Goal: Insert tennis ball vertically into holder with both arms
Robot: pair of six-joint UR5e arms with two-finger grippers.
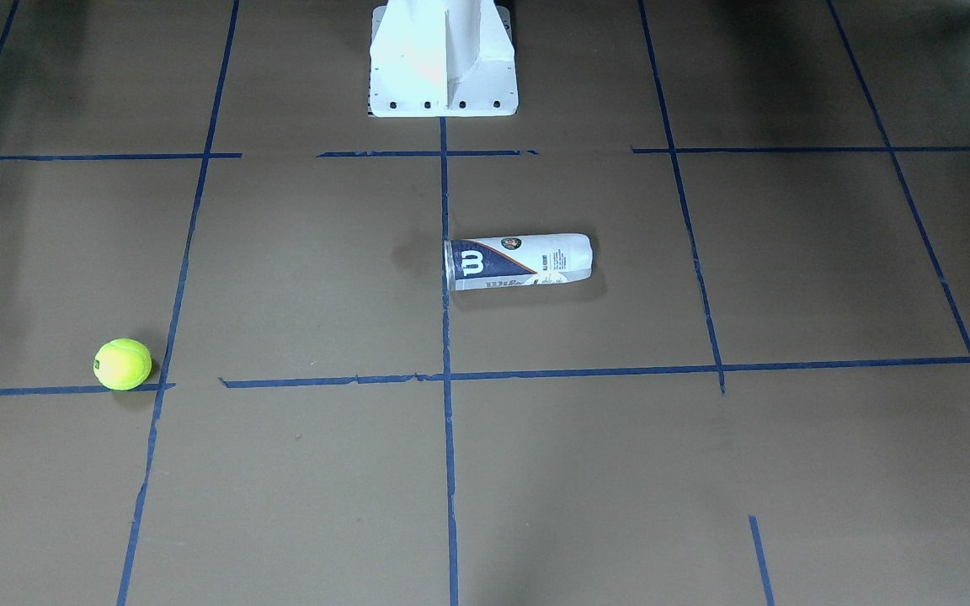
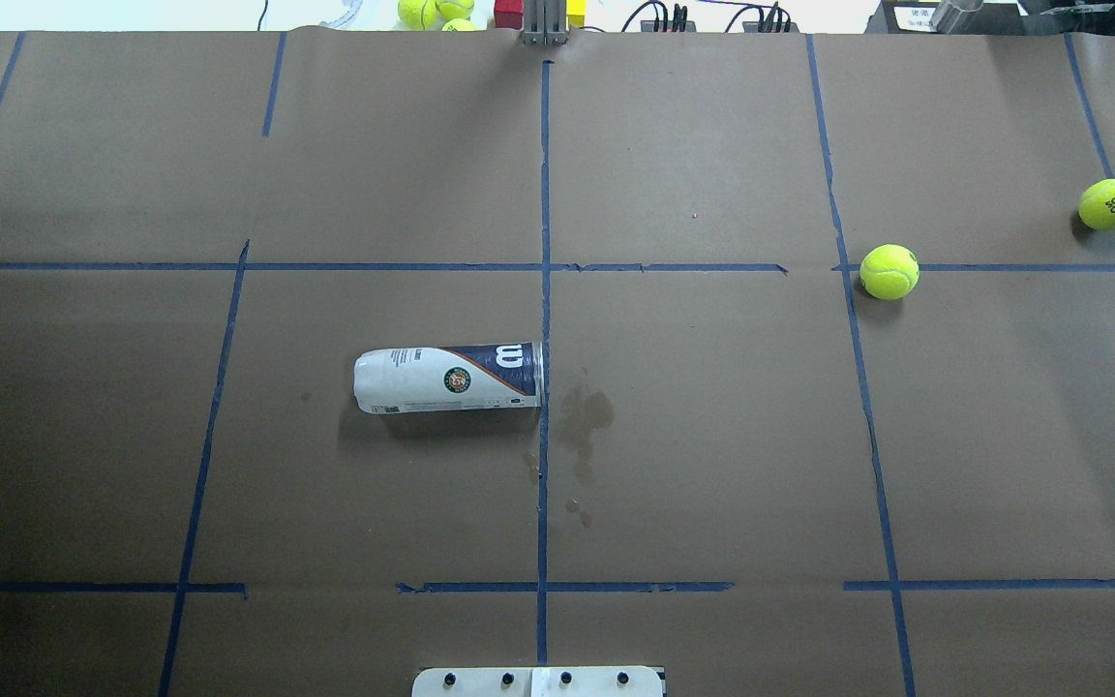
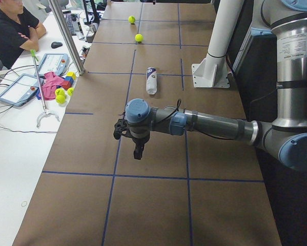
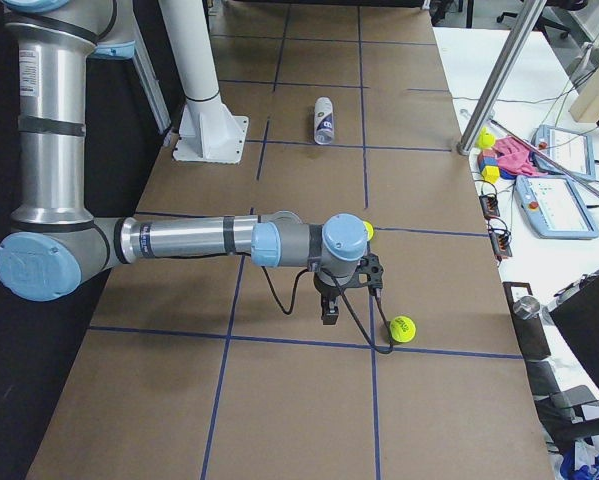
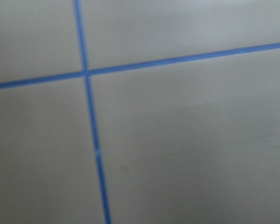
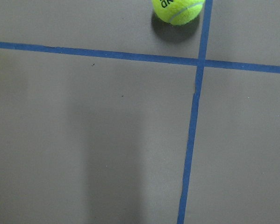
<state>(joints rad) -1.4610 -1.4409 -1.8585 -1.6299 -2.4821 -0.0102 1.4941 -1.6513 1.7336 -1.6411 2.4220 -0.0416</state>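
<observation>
The holder lies on its side near the table's middle, open end toward the centre tape line; it also shows in the front view. One tennis ball rests on the right half by a tape crossing. A second tennis ball lies farther right and shows at the top of the right wrist view. My left gripper hangs over bare table, far from the holder. My right gripper hangs close to the second ball. I cannot tell whether either is open or shut.
The white robot pedestal stands at the robot's edge of the table. A side table holds tablets, blocks and spare balls, with an operator seated there. A metal post rises at that table edge.
</observation>
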